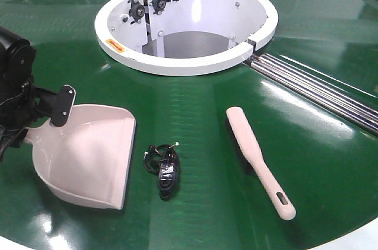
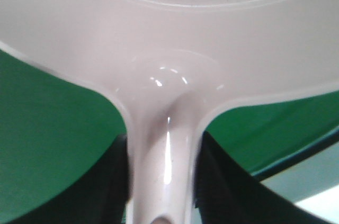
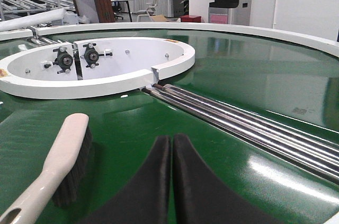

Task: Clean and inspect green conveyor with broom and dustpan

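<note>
Green conveyor (image 1: 207, 114), a large glossy dark-green curved belt with white rims, fills all our views. Its white central ring (image 1: 186, 25) sits toward the far side, and silver roller rods (image 1: 319, 87) run out from the ring to the right.

On the near left of the belt we see the dustpan (image 1: 88, 155), a wide beige-pink plastic scoop with raised side walls, its open mouth facing right. The left gripper (image 2: 162, 147) is clamped on the dustpan's handle, with its black fingers (image 2: 106, 187) pressed against both sides just behind the pan. We cannot tell whether the pan rests on the belt or is held slightly off it.

The broom (image 1: 257, 158), a slim beige plastic hand brush with short black bristles, lies flat on the belt well to the right of the dustpan. Its slotted handle end points toward the near right edge. Between the two, nearer the dustpan's mouth, lies a small black bundle of cable (image 1: 163, 170).

The right gripper (image 3: 171, 147) is held level, well above the height of the belt, its two black fingers pressed together with nothing between them.
</note>
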